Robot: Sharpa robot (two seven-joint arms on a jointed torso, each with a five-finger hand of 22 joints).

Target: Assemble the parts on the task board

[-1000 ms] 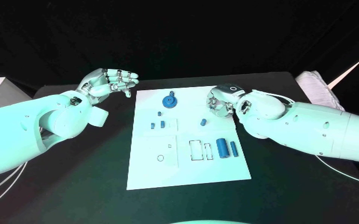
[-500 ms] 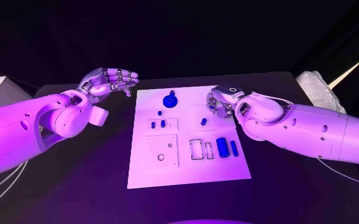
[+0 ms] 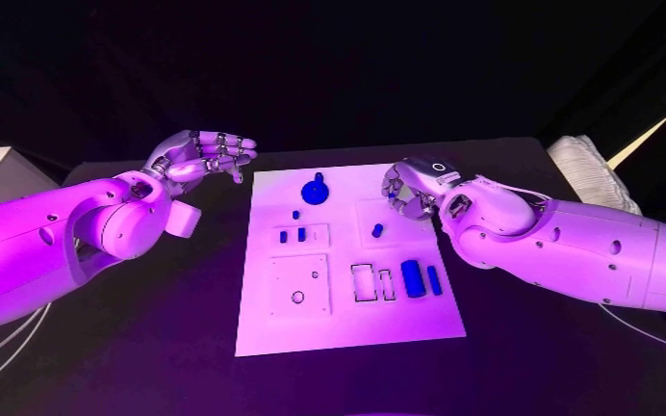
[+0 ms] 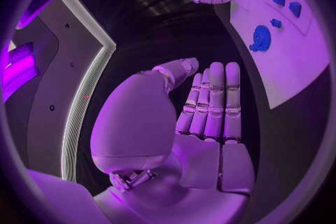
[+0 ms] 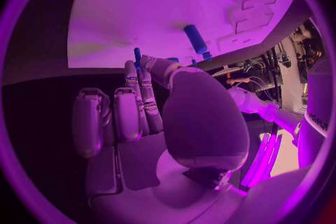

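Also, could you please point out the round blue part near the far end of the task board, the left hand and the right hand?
round blue part (image 3: 315, 190), head view, on its disc face.
left hand (image 3: 203, 155), head view, on the curled fingers' middle.
right hand (image 3: 411, 188), head view, on the hand's back.

right hand (image 3: 411, 188) | edged slightly toward the board's far edge | parts unmoved
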